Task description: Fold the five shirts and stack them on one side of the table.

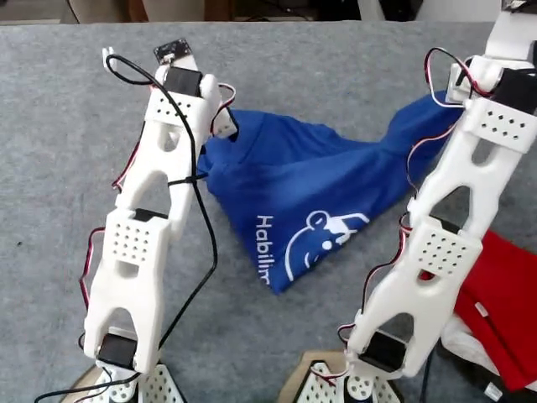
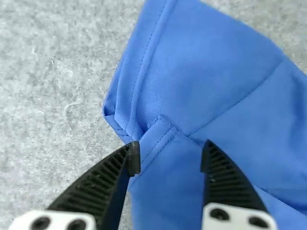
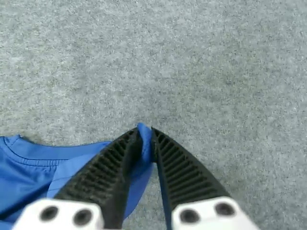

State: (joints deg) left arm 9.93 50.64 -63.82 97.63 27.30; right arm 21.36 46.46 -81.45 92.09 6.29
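Grey table (image 1: pixel 50 126). Blue shirt (image 1: pixel 302 180) bunched mid-table, white print facing up, stretched between my arms. Red shirt (image 1: pixel 503 294) heaped near right. My right gripper (image 3: pixel 145 134) pinches the blue shirt's far-right corner; my left gripper (image 2: pixel 170 155) is parted over its left hem.

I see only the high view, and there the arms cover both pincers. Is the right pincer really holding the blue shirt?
Observer: Yes. The right pincer is shut on a thin edge of the blue shirt.
Operator: And the left one?
Observer: The left pincer is open, with a stitched hem corner of the shirt between its jaws.
Operator: How much cloth does the right one have?
Observer: Little. Just a small tip of blue pokes out past the shut jaws, above the grey table.
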